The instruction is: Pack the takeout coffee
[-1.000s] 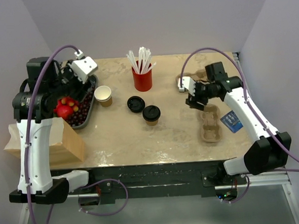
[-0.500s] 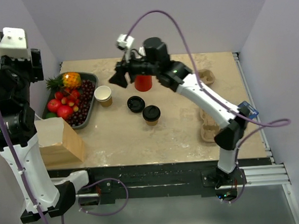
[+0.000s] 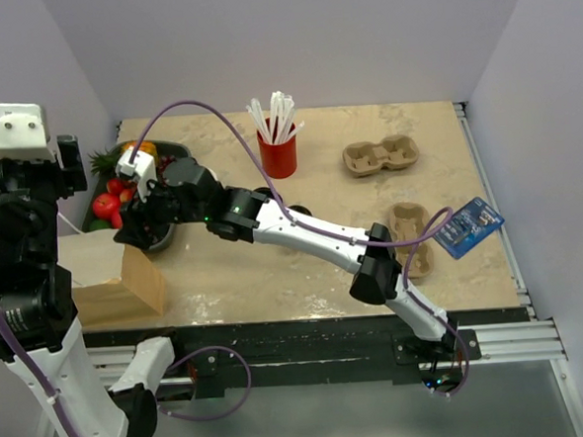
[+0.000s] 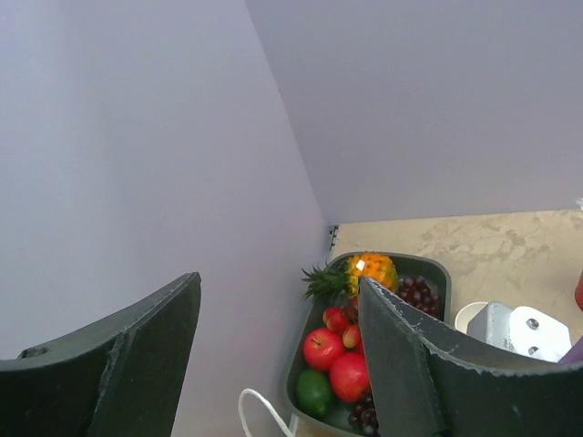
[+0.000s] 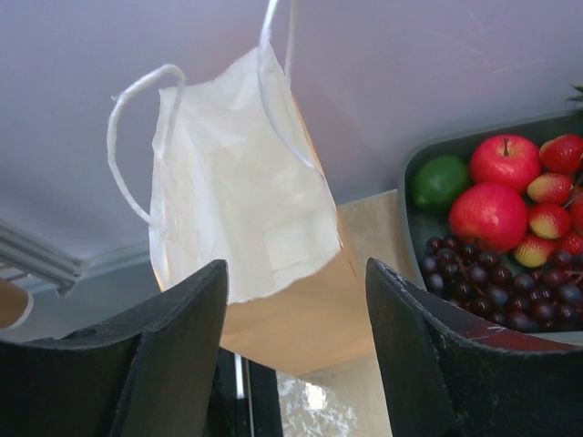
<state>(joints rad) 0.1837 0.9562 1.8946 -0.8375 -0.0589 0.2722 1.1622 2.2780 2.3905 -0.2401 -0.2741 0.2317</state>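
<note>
**Worktop** (image 3: 226,277): beige slab with a mottled stone-look face.

**Left arm** (image 3: 28,284): white shells on black joints, raised at the left edge. Its end effector (image 4: 278,300) is spread wide with nothing between the matte black, wedge-shaped fingers.

**Right arm** (image 3: 302,233): stretched high across the middle of the worktop towards the left. Its end effector (image 5: 296,282) also stands apart and grips nothing (the bag's mouth shows beyond the gap).

**Paper bag** (image 3: 102,280): kraft brown outside, creased white inside, thin white cord handles. It stands at the near-left corner, just beside the tray.

**Fruit tray** (image 5: 407,238): dark grey with rounded corners, holding glossy red apples (image 5: 490,216), a green lime (image 5: 439,182) and dark grapes (image 5: 496,291).

**Pulp cup carriers**: two of moulded fibre, one far right (image 3: 380,156), one nearer (image 3: 410,251).

**Red cup** (image 3: 279,158): cylindrical, holding white straws (image 3: 275,115).

**Blue card** (image 3: 467,228): flat, at the right edge.

**Takeout coffee**: hidden under the right arm at mid-worktop; cannot be made out.
</note>
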